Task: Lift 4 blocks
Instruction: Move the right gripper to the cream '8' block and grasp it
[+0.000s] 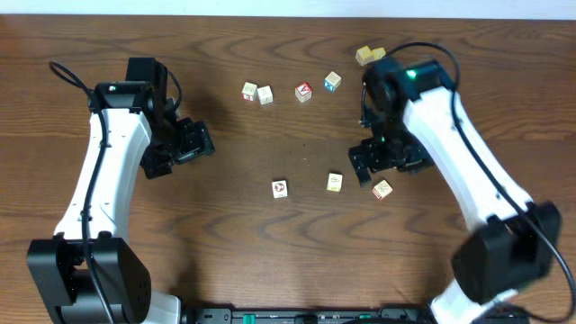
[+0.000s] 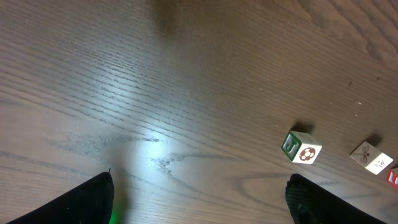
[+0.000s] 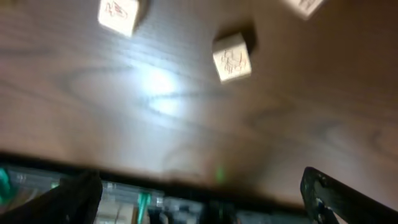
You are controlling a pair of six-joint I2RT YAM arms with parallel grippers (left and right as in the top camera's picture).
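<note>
Cream blocks [image 1: 335, 183] lie scattered on the counter [image 1: 270, 261], none raised. The left pincer [image 1: 200, 144] and right pincer [image 1: 362, 166] both stand wide and empty, the right near the lower-right one. By my judgement, lifting remains to do.

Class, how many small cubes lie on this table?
9. Upper row: cream pair, red-faced cube, blue-faced cube; yellow pair beyond them; lower row: three cubes. More may be hidden.
</note>
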